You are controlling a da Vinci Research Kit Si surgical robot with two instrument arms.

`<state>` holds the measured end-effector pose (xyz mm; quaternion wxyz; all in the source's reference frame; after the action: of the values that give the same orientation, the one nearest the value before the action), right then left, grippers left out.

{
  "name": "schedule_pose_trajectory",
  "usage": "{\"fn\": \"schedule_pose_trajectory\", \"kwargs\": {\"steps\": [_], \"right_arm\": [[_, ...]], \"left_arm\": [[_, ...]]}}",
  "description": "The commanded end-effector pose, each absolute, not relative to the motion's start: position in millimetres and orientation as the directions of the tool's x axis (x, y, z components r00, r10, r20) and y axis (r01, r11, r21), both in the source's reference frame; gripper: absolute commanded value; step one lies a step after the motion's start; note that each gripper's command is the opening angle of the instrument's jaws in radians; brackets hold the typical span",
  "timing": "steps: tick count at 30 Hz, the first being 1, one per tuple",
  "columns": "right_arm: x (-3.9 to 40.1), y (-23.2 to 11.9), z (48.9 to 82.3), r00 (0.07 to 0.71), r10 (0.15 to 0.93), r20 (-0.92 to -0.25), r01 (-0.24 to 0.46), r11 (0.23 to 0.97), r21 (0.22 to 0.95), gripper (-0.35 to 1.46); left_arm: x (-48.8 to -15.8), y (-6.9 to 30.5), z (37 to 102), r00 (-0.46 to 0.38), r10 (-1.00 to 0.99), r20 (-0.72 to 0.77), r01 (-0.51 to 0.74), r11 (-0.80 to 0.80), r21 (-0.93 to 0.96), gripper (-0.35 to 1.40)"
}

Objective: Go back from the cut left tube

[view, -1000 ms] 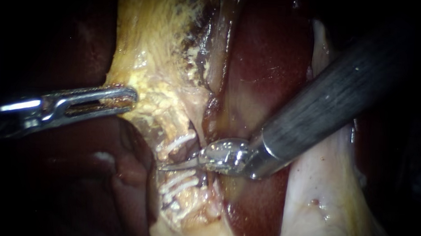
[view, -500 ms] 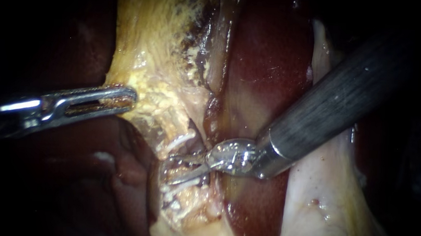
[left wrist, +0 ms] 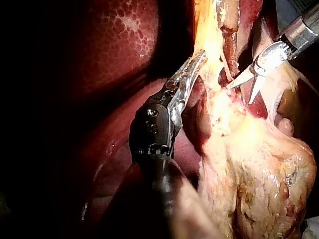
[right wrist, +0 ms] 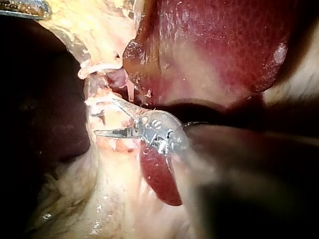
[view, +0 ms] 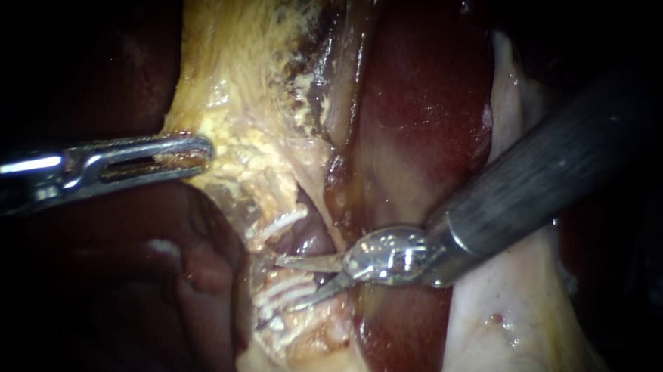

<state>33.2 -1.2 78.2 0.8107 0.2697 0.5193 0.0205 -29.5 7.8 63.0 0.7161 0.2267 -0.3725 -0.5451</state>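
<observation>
Roughly vertical: cut left tube point(view: 273, 222)

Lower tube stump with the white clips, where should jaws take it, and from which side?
Probably just below the clips, on the lower stump, jaws across it, since it runs up-down with clips crosswise. Come from the left: the right instrument, blades open, crowds the right side. The left instrument is shut on yellow tissue.

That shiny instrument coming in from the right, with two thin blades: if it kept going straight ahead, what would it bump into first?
Most likely the white ribbed clips, which lie just ahead of the right instrument and its open blades. Depth is hard to judge here, but they look very close.
</observation>
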Motion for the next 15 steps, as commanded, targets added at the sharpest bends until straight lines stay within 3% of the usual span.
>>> {"fn": "schedule_pose_trajectory", "kwargs": {"steps": [1, 6, 15], "right_arm": [[32.6, -0.7, 77.7, 0.453, 0.295, -0.841, 0.243, 0.867, 0.435, 1.36], [28.7, 2.5, 75.2, 0.443, 0.220, -0.869, 0.217, 0.915, 0.341, 1.41], [25.4, 6.2, 72.3, 0.431, 0.175, -0.885, 0.161, 0.950, 0.266, 1.43]], "left_arm": [[-29.5, 7.8, 63.0, 0.128, -0.949, 0.287, 0.612, 0.303, 0.731, -0.35], [-29.6, 7.8, 63.1, 0.128, -0.949, 0.287, 0.612, 0.303, 0.731, -0.35], [-29.9, 7.6, 64.2, 0.127, -0.948, 0.292, 0.613, 0.307, 0.728, -0.35]]}}
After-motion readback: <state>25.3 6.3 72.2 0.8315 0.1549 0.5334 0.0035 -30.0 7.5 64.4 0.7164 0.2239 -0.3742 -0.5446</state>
